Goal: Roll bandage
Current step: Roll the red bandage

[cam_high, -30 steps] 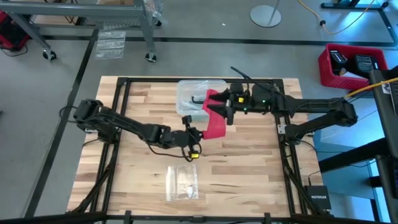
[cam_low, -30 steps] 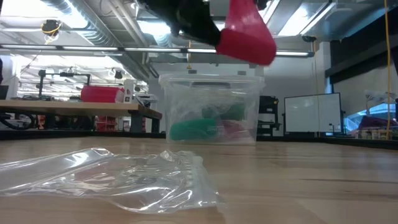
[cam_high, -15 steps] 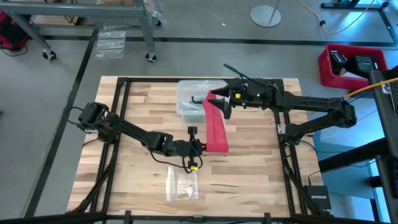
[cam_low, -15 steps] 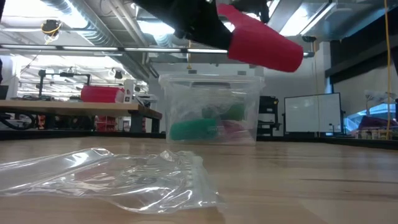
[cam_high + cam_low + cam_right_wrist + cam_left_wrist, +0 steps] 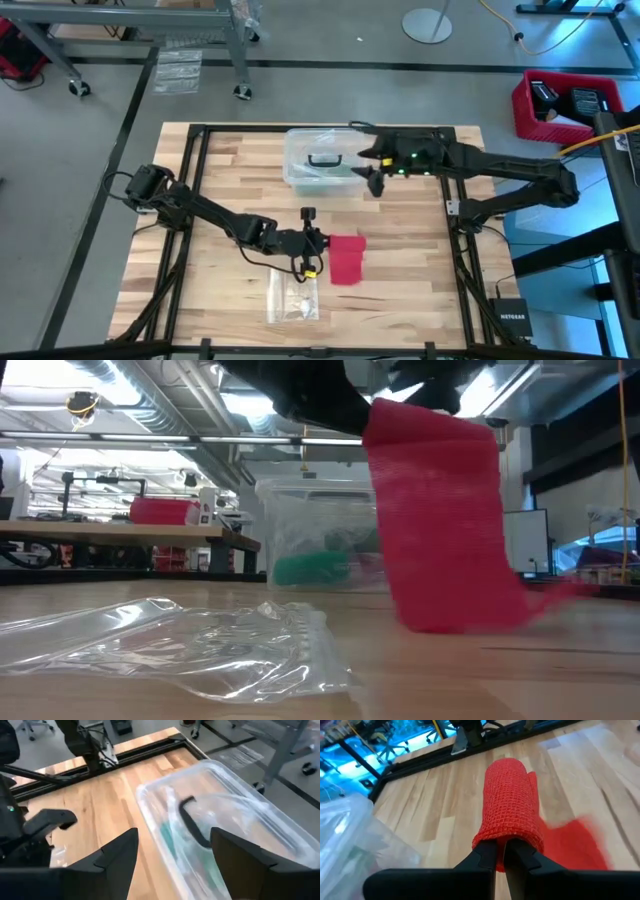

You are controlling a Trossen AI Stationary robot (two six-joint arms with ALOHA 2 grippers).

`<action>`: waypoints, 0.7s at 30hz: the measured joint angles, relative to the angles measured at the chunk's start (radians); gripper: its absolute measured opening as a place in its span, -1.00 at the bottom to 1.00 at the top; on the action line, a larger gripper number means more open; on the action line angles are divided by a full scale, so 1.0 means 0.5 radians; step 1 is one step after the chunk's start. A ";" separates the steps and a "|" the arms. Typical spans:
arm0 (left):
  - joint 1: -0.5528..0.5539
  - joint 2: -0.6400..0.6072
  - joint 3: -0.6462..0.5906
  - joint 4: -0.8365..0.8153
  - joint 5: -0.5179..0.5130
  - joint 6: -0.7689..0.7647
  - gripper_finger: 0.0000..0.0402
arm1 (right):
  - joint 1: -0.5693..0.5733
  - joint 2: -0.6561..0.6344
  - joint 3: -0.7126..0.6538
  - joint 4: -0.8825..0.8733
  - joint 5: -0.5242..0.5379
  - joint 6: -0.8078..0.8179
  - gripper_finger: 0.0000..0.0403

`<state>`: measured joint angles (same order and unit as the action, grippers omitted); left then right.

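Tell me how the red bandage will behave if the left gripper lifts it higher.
Probably floppy: the bandage drapes from the shut left gripper, its end trailing on the table. Likely light; its open weave should resist slipping.

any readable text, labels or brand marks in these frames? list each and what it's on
"NETGEAR": on the small black box beside the table's right edge, high view; tiny, so read with some doubt.
Nothing else can be read. No print shows on the red bandage, the clear plastic box or the plastic bag.
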<state>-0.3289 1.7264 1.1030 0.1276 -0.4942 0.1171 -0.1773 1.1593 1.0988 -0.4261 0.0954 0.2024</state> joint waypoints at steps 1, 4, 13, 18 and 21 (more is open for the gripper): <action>-0.001 0.000 0.000 -0.015 0.004 -0.026 -0.95 | -0.001 -0.042 0.012 -0.082 0.007 0.004 0.26; -0.001 0.000 0.000 -0.092 0.045 -0.140 -0.95 | -0.001 -0.174 0.121 -0.276 0.039 -0.005 0.26; 0.001 -0.101 0.031 0.234 -0.263 0.189 -0.95 | 0.453 -0.438 0.113 -0.588 -0.013 0.039 0.25; 0.006 -0.242 0.053 0.239 -0.262 0.498 -0.95 | 0.750 -0.524 -0.232 -0.518 0.276 0.003 0.25; 0.017 -0.308 0.053 0.227 -0.263 0.627 -0.95 | 0.888 -0.624 -0.461 -0.357 0.389 0.010 0.25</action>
<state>-0.3206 1.5724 1.1294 0.2412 -0.6255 0.4304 0.2668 0.8475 0.8684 -0.6046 0.2898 0.2074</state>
